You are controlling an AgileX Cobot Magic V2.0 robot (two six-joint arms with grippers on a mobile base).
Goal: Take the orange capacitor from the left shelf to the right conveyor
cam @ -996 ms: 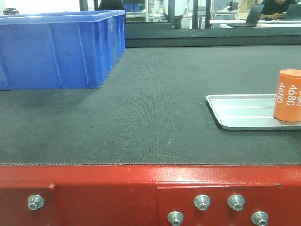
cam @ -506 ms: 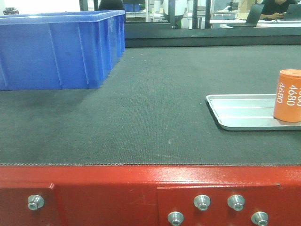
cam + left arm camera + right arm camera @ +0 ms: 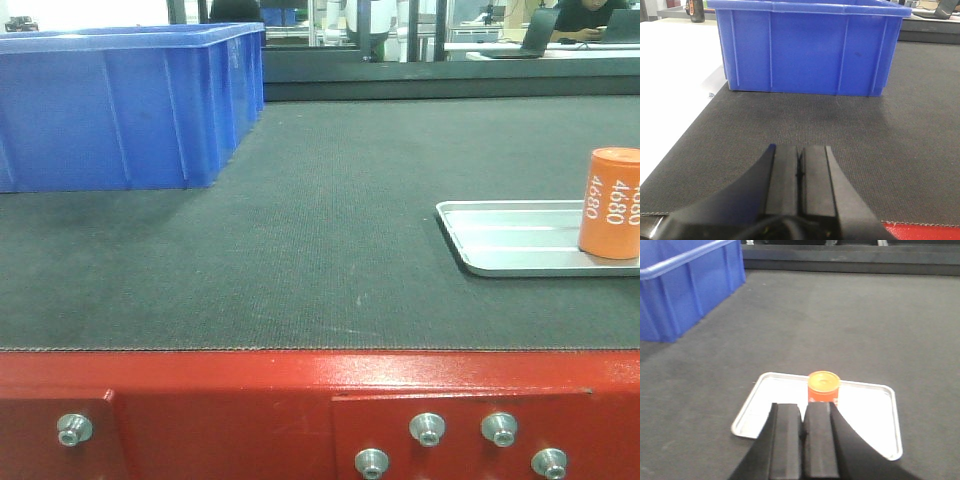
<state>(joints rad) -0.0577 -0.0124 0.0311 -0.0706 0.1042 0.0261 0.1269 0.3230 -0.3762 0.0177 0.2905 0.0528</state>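
Your orange capacitor: upright on the silver tray, which lies on the right conveyor, right of centre; your right gripper: fingers pressed together, empty, well back from the capacitor; your left gripper: fingers pressed together, empty, above the belt, facing the blue bin; red front frame: bolted.

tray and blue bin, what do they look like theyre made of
Tray: looks like thin metal, likely aluminium or steel, with a bright silver sheen, a rolled rim and a flat, smooth base. Bin: looks like moulded plastic, uniformly blue and slightly glossy, with ribbed walls and a thick lip. Neither can be confirmed by look alone.
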